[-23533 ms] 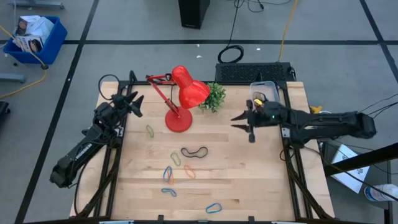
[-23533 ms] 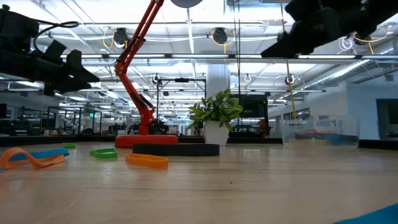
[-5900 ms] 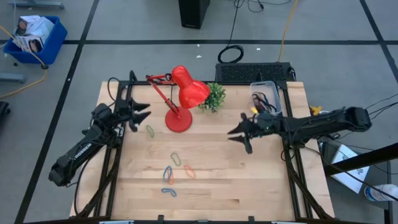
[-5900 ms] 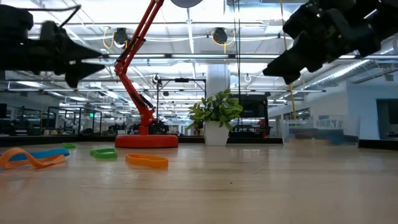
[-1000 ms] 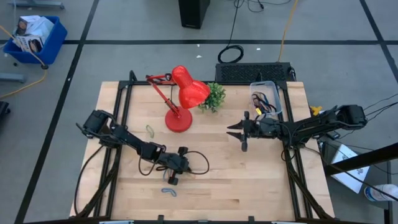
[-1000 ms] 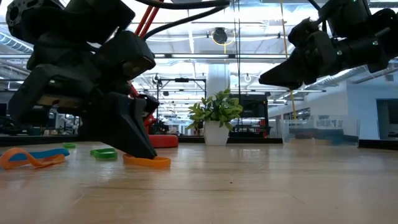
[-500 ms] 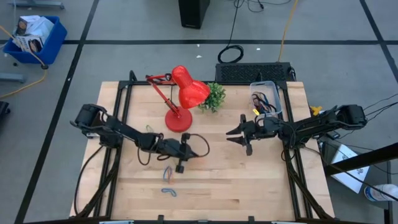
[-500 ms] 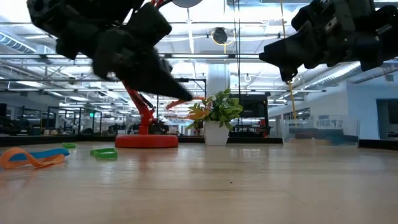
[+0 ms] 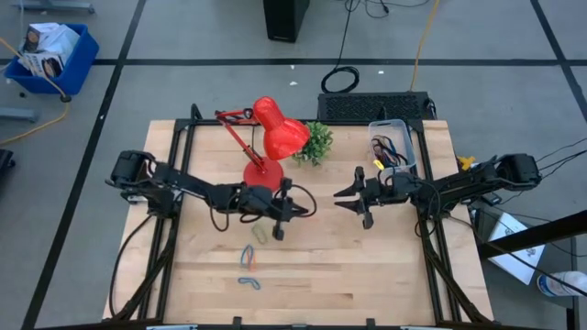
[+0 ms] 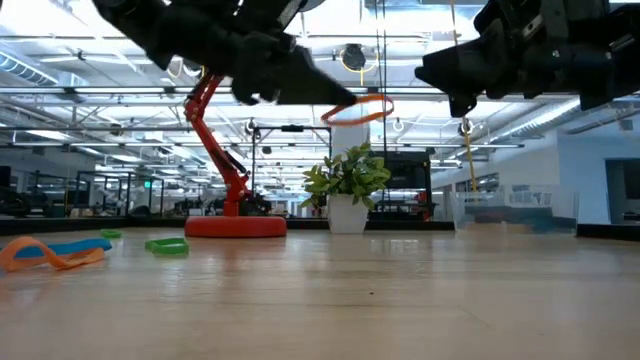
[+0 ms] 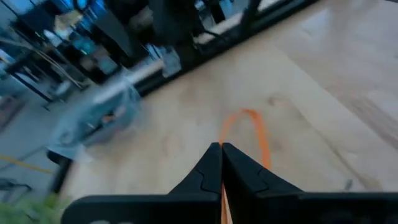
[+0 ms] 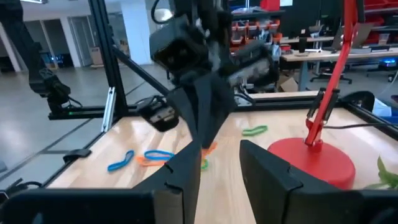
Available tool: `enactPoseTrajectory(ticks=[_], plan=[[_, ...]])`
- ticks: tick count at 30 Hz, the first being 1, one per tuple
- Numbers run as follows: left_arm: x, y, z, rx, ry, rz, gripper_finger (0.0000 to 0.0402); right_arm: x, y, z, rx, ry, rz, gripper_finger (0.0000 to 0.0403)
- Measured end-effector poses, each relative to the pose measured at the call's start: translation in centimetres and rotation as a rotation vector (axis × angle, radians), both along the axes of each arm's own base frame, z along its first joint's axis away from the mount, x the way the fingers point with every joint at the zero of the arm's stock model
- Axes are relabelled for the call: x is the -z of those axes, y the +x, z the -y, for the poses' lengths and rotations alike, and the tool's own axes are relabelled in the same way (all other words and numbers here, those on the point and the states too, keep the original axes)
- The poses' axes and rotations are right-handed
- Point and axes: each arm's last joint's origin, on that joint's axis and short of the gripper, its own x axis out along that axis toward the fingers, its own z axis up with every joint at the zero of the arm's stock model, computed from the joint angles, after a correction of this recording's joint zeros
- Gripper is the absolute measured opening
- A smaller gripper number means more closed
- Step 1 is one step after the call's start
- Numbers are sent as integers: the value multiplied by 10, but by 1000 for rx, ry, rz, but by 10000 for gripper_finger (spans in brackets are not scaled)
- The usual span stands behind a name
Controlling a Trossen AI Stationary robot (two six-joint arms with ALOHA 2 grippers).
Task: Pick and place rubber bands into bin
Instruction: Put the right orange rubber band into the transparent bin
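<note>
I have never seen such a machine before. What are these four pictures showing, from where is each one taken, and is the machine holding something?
These are two dark robot arms at a wooden table, each ending in a two-finger gripper.

One picture looks straight down from above. One looks level across the table top. The other two come from small cameras on the wrists of the arms.

The left gripper is above the middle of the table, shut on an orange rubber band, which hangs in the air clear of the wood. The right gripper waits nearby with its fingers apart, holding nothing.

On the table stand a red desk lamp, a small plant and, at the far right corner, a clear bin with some bands already inside. A few more bands lie loose on the wood.
</note>
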Motion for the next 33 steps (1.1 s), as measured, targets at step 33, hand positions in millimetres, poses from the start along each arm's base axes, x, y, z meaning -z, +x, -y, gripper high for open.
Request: enactPoseTrajectory(ticks=[33], plan=[[-11, 6, -24, -38, 46, 82, 4, 5, 0, 0, 1, -30, -45, 236]])
